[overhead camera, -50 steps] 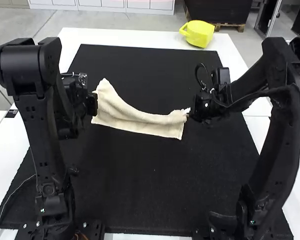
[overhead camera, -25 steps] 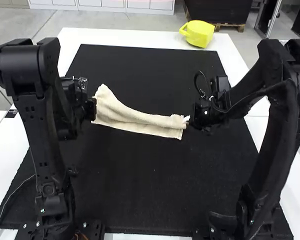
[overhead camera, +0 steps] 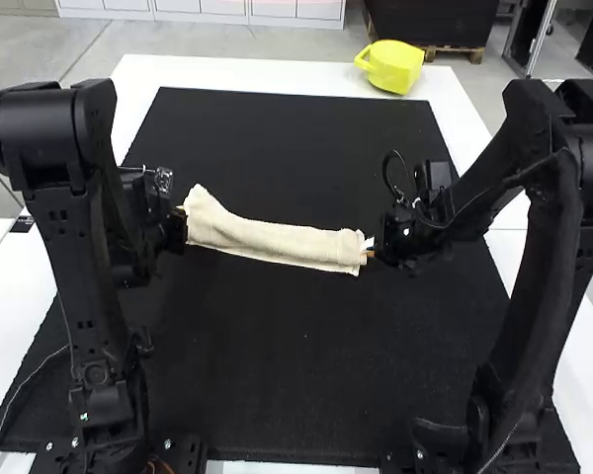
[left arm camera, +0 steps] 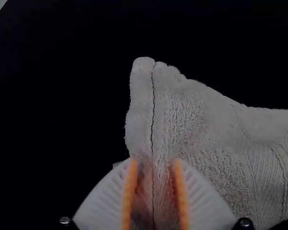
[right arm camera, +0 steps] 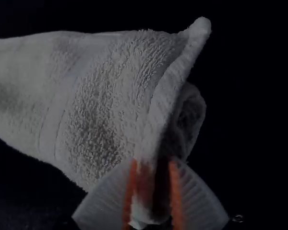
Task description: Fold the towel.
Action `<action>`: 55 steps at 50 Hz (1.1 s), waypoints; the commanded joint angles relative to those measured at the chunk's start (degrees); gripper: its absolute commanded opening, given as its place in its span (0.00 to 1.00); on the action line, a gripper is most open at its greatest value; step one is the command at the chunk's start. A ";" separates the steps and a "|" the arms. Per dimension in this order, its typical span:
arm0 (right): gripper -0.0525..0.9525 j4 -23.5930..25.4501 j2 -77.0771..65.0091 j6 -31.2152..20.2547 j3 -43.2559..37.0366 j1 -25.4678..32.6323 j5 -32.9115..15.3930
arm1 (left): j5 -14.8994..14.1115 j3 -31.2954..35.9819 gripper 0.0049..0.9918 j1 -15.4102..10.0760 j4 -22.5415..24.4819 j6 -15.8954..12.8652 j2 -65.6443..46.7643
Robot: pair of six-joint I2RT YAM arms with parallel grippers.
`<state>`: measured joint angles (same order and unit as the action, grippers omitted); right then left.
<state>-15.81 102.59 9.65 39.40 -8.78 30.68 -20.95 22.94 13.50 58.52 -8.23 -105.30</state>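
The cream towel [overhead camera: 267, 240] lies as a narrow folded band across the middle of the mat, its left end peaked upward. My left gripper [overhead camera: 182, 219] is at that end; in the left wrist view the left gripper [left arm camera: 154, 191] is slightly open around the towel's edge, with cloth [left arm camera: 173, 115] between its orange pads. At the opposite end stands my right gripper [overhead camera: 370, 251]. In the right wrist view the right gripper [right arm camera: 153, 194] is slightly open around a layered edge of the towel [right arm camera: 105, 100], beside a rolled, open-ended fold [right arm camera: 189, 120].
The black mat [overhead camera: 306, 365] covers most of the white table [overhead camera: 227, 74]. A yellow container [overhead camera: 392, 67] stands at the table's far edge, right of centre. Both arms rise from the near side, left and right of the towel.
Both grippers have moved nearer to the arms' bases, taking the towel's upper layer with them. The band is narrower, and its left peak has dropped.
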 commanded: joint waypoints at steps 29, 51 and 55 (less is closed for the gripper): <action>0.93 1.40 0.69 -0.42 0.94 0.43 0.70 | 5.39 -0.88 0.98 5.40 4.94 2.52 1.94; 0.93 1.31 1.30 1.78 4.28 -2.91 0.26 | 5.22 1.67 0.98 6.54 -0.07 6.47 7.56; 0.93 1.31 1.30 1.95 4.81 -3.70 -0.27 | 5.22 2.37 0.98 6.54 -1.13 6.56 8.18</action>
<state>-14.35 103.07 10.35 42.65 -11.29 31.03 -16.03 23.35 19.51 57.56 -2.52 -98.96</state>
